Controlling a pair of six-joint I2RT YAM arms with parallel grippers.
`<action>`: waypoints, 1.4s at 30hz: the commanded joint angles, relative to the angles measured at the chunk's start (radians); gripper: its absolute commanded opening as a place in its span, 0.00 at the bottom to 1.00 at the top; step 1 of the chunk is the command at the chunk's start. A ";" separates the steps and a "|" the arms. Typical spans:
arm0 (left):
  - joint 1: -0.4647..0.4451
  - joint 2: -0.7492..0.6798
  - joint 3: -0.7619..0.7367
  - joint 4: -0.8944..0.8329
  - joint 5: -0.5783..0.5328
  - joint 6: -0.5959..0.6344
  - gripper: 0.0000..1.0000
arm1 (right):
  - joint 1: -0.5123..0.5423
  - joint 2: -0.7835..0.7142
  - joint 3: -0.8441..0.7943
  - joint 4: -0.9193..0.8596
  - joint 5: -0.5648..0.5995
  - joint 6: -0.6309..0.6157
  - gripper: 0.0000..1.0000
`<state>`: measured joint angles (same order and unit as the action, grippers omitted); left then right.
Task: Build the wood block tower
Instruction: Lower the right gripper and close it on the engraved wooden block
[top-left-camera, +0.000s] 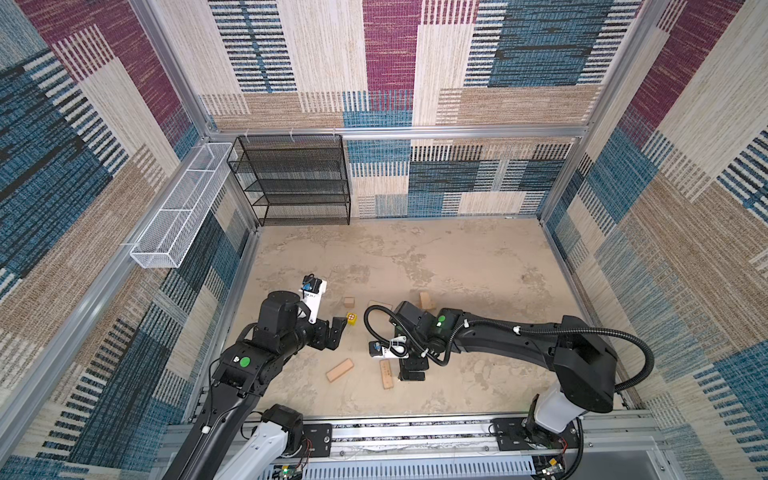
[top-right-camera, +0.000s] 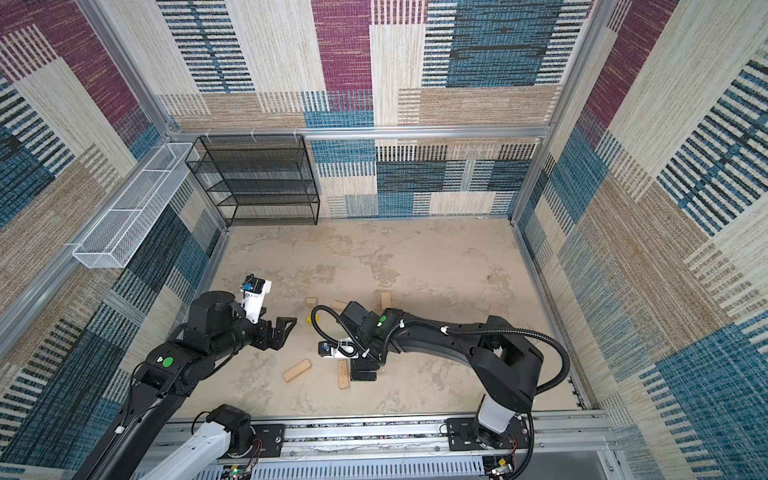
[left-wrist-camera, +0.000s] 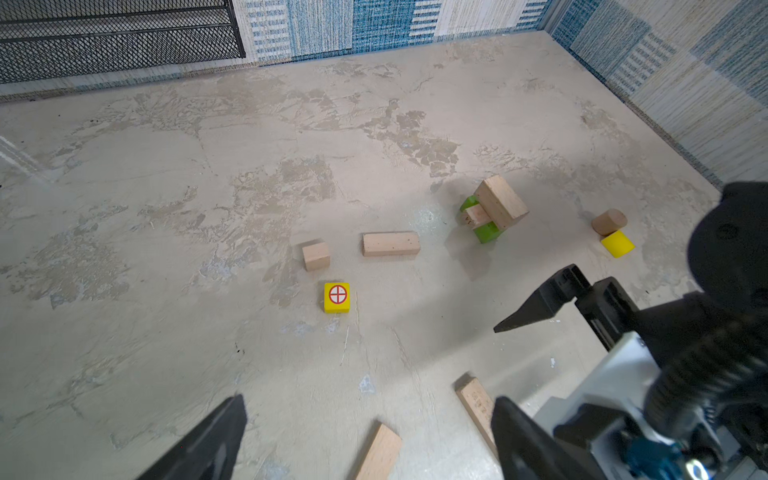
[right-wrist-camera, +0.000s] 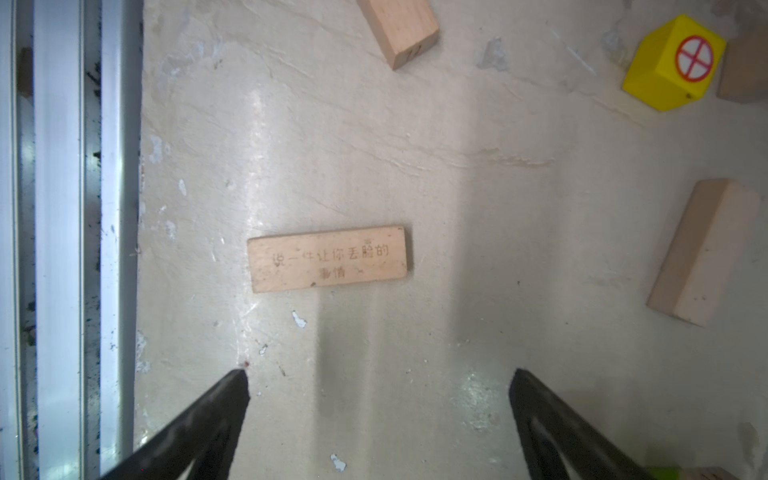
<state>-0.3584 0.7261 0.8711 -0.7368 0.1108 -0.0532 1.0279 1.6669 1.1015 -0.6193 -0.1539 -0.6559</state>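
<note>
right pincer (right-wrist-camera: 380, 372): spread wide, gripping nothing, engraved tan brick (right-wrist-camera: 328, 258) flat just ahead of the tips. left pincer (left-wrist-camera: 370, 401): spread wide, empty, red-marked yellow cube (left-wrist-camera: 336, 297) farther ahead.

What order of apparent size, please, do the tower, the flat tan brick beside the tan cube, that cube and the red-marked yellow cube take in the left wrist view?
1. wood block tower
2. tan brick
3. Unranked: small tan cube and red-marked yellow cube look alike, and the yellow one is nearer the camera.
</note>
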 joint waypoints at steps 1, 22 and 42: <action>-0.003 0.002 -0.002 0.004 0.007 0.016 0.97 | 0.001 0.018 0.007 0.000 -0.024 -0.004 1.00; -0.035 0.000 -0.004 -0.010 -0.019 0.016 0.97 | 0.057 0.137 0.082 0.054 -0.048 0.021 1.00; -0.054 0.016 -0.005 -0.016 -0.035 0.018 0.98 | 0.059 0.200 0.086 0.053 -0.029 0.028 0.92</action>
<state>-0.4110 0.7399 0.8673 -0.7391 0.0822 -0.0528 1.0863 1.8622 1.1885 -0.5869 -0.1890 -0.6315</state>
